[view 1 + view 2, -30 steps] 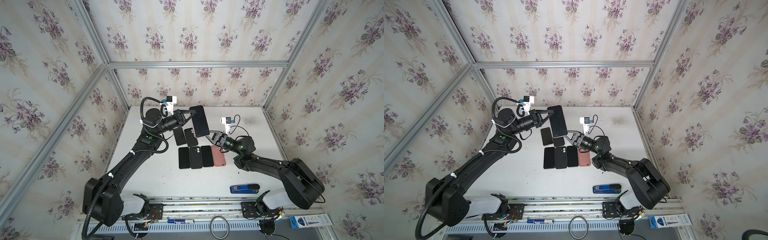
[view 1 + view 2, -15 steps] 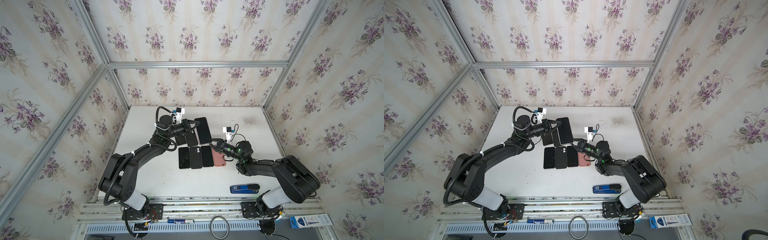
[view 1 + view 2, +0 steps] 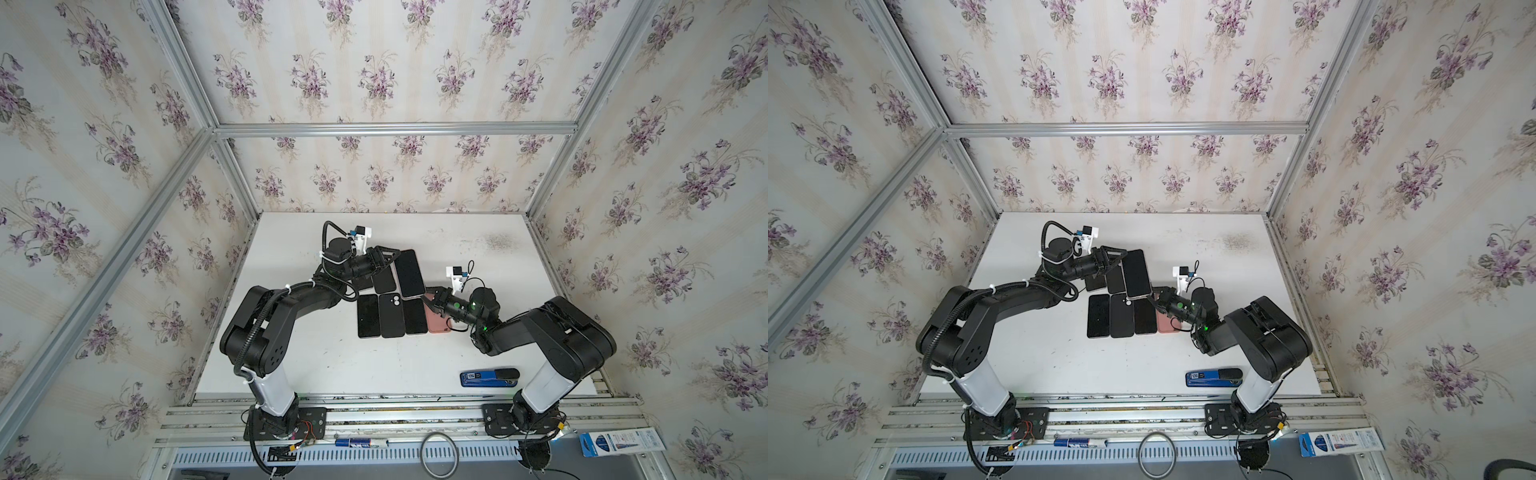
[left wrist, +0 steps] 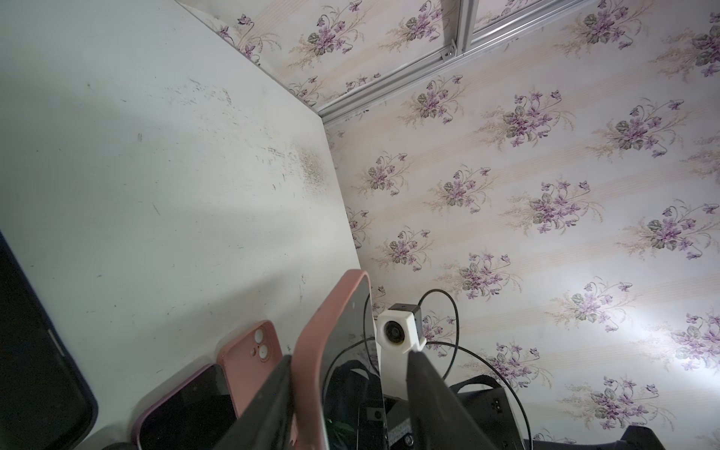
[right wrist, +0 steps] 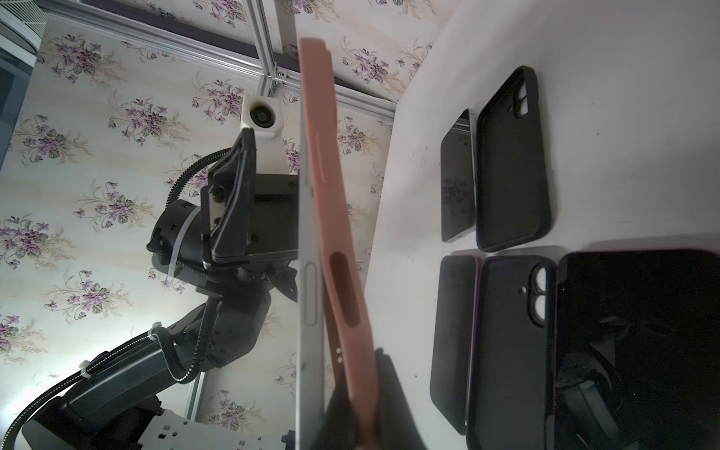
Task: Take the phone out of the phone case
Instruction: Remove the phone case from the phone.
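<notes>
Currently my right fingers [image 5: 393,393] are pinching tight on one end of the pink phone case [image 5: 331,195], and the phone [image 5: 309,311] is sitting in it with its edge gapping. My left fingers [image 4: 269,401] are standing apart around the other end, one of them touching the case. Both things are hanging over loose phones [image 3: 390,316] on the counter [image 3: 332,365].

In a top view I see a row of phones [image 3: 391,316] mid-frame on the table [image 3: 332,365], an empty case [image 3: 436,326] at its right end, the cased phone [image 3: 409,273] just behind, and a stapler [image 3: 489,377] lower right.
</notes>
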You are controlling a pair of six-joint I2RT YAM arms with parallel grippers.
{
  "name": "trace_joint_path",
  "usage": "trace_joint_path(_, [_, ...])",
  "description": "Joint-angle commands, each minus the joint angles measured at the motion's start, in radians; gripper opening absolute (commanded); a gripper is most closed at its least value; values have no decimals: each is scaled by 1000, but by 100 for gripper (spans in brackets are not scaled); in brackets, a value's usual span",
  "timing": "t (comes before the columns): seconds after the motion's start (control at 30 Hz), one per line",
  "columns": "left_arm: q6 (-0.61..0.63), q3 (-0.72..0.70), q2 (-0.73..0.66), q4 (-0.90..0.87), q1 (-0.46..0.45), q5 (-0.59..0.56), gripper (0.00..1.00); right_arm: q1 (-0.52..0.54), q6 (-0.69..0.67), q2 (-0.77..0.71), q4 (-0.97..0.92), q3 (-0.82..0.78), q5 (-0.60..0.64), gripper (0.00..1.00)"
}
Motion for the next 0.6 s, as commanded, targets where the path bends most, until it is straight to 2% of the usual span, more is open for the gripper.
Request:
trace_joint_path(0.0, [22, 0, -1, 38, 0, -11, 66, -2, 8, -4, 83, -5, 15, 0])
trace_joint_path(0.17, [125, 32, -64, -163, -3, -72, 91, -7, 11, -7, 34, -18, 45, 0])
trace_joint_path(0.43, [366, 133, -144, -491, -57, -155, 95, -7, 15, -2, 7, -17, 81, 0])
trace_joint_path(0.57, [619, 207, -179, -697, -135, -183, 95, -7, 20, -4, -6, -19, 94, 0])
